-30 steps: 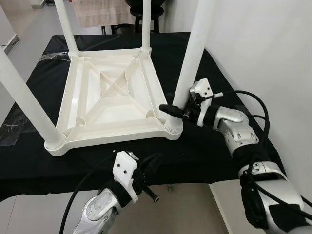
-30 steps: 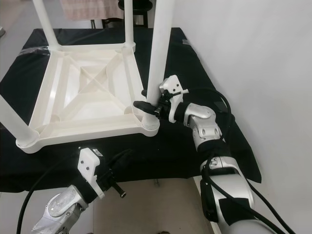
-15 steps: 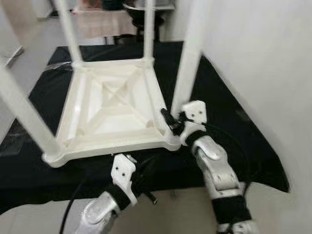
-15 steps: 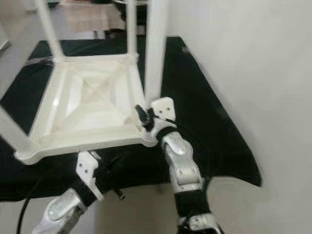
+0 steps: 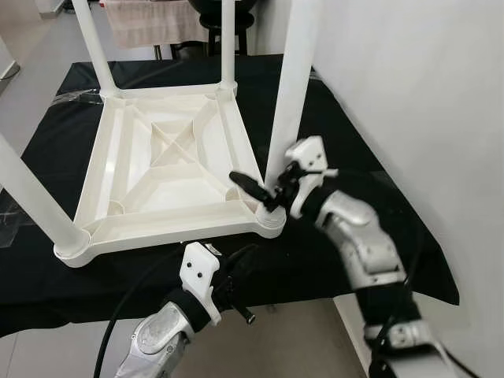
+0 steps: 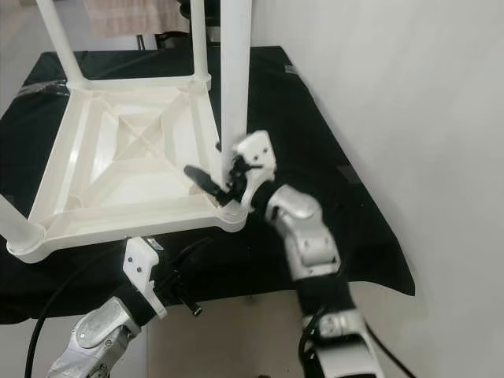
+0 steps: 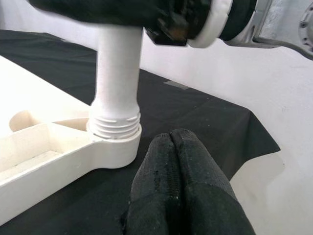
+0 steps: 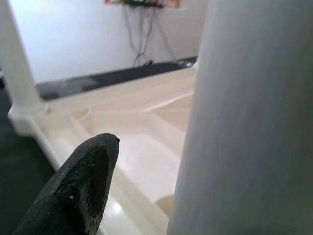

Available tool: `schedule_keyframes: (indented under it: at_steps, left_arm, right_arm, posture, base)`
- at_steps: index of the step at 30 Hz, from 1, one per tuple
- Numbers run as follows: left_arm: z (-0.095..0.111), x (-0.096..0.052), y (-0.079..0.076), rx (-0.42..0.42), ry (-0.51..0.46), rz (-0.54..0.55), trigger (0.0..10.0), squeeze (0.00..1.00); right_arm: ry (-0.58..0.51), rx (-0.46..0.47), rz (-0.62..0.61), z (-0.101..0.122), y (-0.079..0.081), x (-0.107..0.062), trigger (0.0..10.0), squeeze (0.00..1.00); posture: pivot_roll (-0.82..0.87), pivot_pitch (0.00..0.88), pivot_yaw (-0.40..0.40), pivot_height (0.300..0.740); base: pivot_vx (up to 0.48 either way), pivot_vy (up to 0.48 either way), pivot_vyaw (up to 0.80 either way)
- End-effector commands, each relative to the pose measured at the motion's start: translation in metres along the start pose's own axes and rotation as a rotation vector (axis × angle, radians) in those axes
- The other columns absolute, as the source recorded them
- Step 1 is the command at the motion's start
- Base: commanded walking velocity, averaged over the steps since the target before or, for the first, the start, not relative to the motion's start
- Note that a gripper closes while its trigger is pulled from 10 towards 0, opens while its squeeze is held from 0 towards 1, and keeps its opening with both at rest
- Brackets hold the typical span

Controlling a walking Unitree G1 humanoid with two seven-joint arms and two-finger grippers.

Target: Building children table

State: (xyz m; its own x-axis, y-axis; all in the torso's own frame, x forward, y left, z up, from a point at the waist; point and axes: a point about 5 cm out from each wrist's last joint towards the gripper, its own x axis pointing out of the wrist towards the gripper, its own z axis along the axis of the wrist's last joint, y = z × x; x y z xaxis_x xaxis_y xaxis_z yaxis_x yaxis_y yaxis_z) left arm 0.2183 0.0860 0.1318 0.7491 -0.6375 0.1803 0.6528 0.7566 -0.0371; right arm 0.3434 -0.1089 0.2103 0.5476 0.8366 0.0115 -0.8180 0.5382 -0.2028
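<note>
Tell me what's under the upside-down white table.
A black cloth lies under the white table, spreading past it on every side. Whatever the cloth rests on is covered, so I can't tell.

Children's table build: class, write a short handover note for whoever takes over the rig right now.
Right hand: fingers spread around the near-right leg, low, just above its socket.
Left hand: shut on nothing, low in front of the black cloth's edge.
White tabletop lies upside down on the cloth.
Done: a leg stands in each of the four corners.
Left: check that this leg's threads are fully seated, then turn the table upright.
</note>
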Motion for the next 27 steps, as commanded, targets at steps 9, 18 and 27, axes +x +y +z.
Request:
schedule_keyframes:
  at_steps: [9,18,27]
  left_arm:
    - [-0.003,0.000,-0.004,-0.014,0.013,0.004,10.0,0.00]
    - [-0.006,-0.002,-0.006,-0.015,0.016,0.005,10.0,0.00]
    - [-0.005,-0.003,-0.005,-0.017,0.015,0.006,10.0,0.00]
  right_arm:
    - [0.060,0.061,0.160,-0.012,-0.013,0.001,0.0,0.00]
    - [-0.004,0.179,0.145,-0.013,-0.027,-0.006,0.0,0.00]
    - [0.052,0.168,-0.051,-0.030,-0.028,-0.016,0.0,0.00]
  posture:
    - [0.07,0.089,-0.067,0.740]
    - [0.07,0.092,-0.070,0.740]
    - [0.06,0.103,-0.071,0.740]
  base:
    - [0.000,0.000,0.00]
    - [0.000,0.000,0.00]
    - [0.000,0.000,0.00]
